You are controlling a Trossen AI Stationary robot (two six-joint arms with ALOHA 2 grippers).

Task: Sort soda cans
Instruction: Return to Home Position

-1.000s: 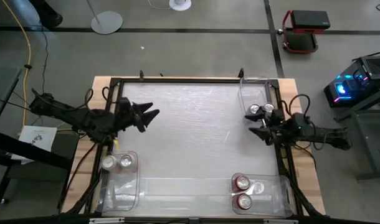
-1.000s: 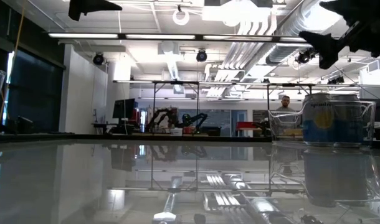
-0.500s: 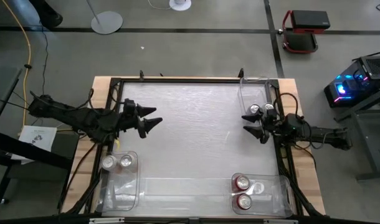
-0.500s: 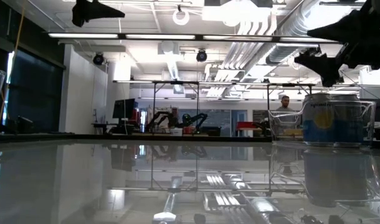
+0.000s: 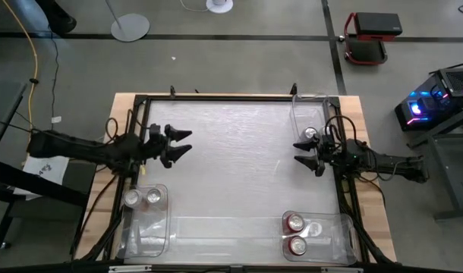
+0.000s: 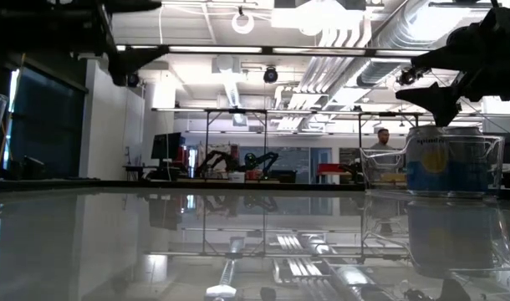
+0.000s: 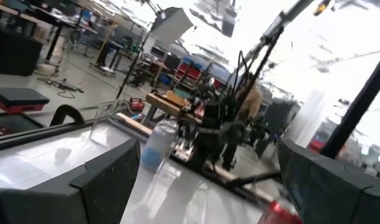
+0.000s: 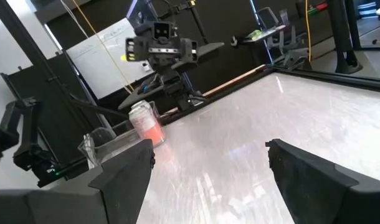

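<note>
Soda cans (image 5: 133,199) sit in three bins (image 5: 159,227) on the table (image 5: 231,152) — one left, two right.

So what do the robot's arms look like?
Both are black all over. The left arm and the right arm are long thin tubes with chunky joints, and black cables loop beside them. Each ends in two pointy, wedge-shaped jaws, like a beak. I see no markings.
</note>
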